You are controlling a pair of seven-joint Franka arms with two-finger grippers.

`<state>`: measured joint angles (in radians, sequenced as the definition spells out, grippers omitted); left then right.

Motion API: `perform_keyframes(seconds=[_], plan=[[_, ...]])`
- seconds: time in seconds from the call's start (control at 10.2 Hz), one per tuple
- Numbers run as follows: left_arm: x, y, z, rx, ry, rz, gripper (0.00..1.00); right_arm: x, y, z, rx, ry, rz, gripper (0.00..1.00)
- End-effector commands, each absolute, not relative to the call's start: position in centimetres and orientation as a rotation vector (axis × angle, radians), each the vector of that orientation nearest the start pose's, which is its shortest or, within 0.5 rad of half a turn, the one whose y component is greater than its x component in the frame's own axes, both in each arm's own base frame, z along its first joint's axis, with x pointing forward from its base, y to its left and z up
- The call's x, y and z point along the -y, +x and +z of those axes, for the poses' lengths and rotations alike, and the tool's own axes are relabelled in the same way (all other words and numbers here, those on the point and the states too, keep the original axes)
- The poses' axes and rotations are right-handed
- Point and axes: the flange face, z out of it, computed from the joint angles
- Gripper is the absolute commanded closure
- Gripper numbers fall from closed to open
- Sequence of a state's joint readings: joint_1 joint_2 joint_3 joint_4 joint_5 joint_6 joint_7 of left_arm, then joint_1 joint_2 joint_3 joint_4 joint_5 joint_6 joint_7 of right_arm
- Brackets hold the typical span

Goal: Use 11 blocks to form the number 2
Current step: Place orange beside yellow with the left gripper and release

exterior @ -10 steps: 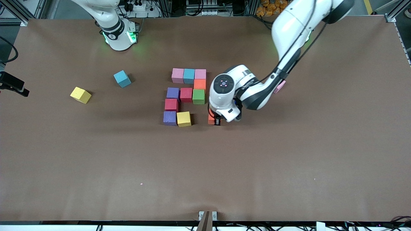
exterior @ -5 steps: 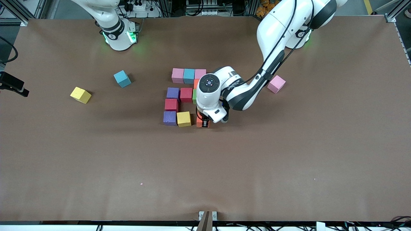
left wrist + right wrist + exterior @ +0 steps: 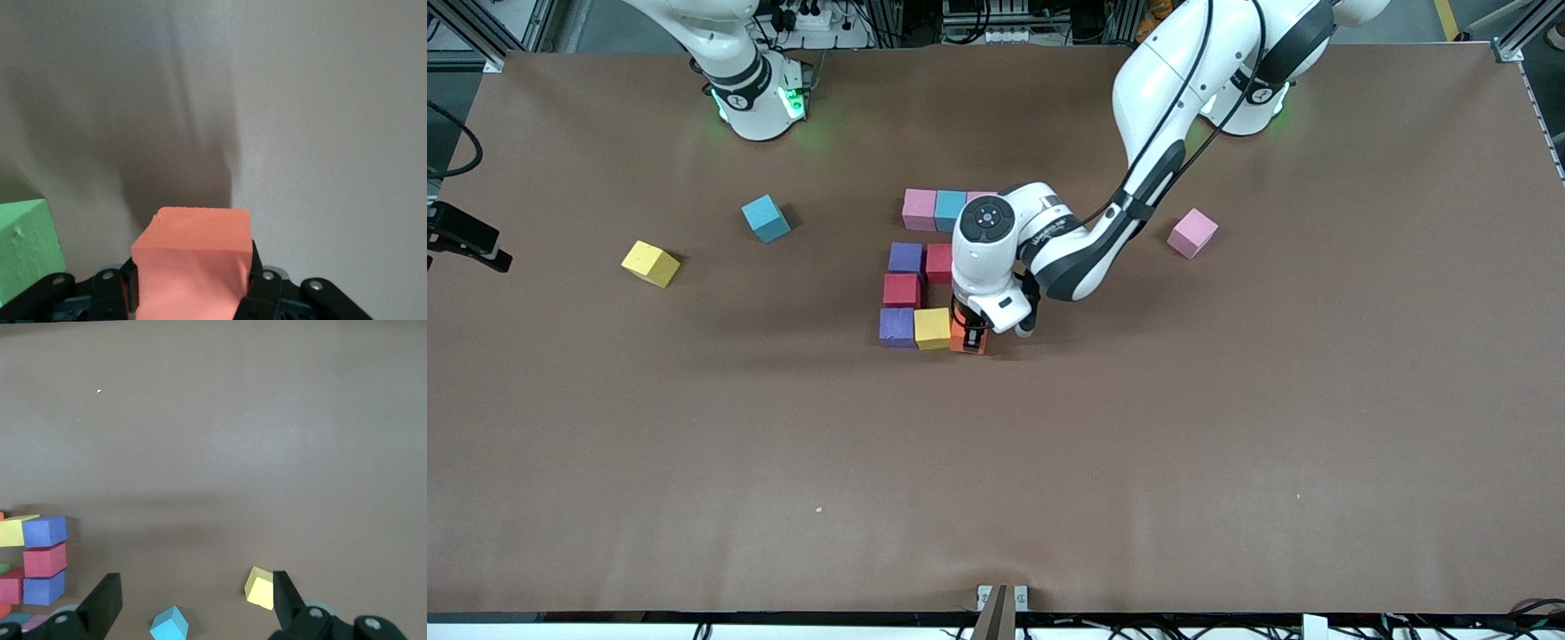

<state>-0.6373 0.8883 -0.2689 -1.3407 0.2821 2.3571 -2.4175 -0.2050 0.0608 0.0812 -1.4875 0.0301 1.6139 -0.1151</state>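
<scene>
Orange block (image 3: 967,339), clamped in left gripper (image 3: 971,336), has slid against yellow block (image 3: 932,328).

A held block (image 3: 967,339) sits just beside the number 2 (image 3: 915,283).

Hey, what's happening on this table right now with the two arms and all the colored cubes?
The left gripper is shut on an orange block, placing it beside the yellow block at the end of the nearest row of the number 2. The right gripper waits open toward the right arm's end of the table. A loose blue block, yellow block and pink block lie apart from the figure.
</scene>
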Motion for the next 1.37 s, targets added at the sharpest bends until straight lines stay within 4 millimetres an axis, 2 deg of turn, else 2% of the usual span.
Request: perform_keyframes(seconds=[0.0, 0.39, 0.88, 0.98, 1.08, 1.18, 1.28], plan=[[56.4, 51.0, 21.7, 2.198, -2.485, -0.011, 0.85, 5.2, 57.5, 64.0, 0.062, -3.148, -0.120, 0.00], [55.8, 49.9, 19.6, 2.161, -2.384, 0.034, 0.85, 5.3, 57.6, 63.8, 0.058, -3.151, -0.113, 0.00], [56.2, 49.3, 19.7, 2.154, -2.385, 0.045, 0.83, 5.3, 57.6, 63.8, 0.057, -3.149, -0.115, 0.00], [56.1, 49.4, 19.7, 2.154, -2.385, 0.045, 0.69, 5.4, 57.6, 63.8, 0.055, -3.149, -0.115, 0.00], [56.1, 49.4, 19.7, 2.157, -2.381, 0.051, 0.51, 5.4, 57.6, 63.7, 0.055, -3.151, -0.113, 0.00], [56.1, 49.5, 19.7, 2.172, -2.365, 0.072, 0.10, 5.4, 57.6, 63.7, 0.055, -3.149, -0.113, 0.00], [56.1, 49.5, 19.8, 2.175, -2.364, 0.075, 0.00, 5.4, 57.6, 63.7, 0.055, -3.151, -0.113, 0.00]])
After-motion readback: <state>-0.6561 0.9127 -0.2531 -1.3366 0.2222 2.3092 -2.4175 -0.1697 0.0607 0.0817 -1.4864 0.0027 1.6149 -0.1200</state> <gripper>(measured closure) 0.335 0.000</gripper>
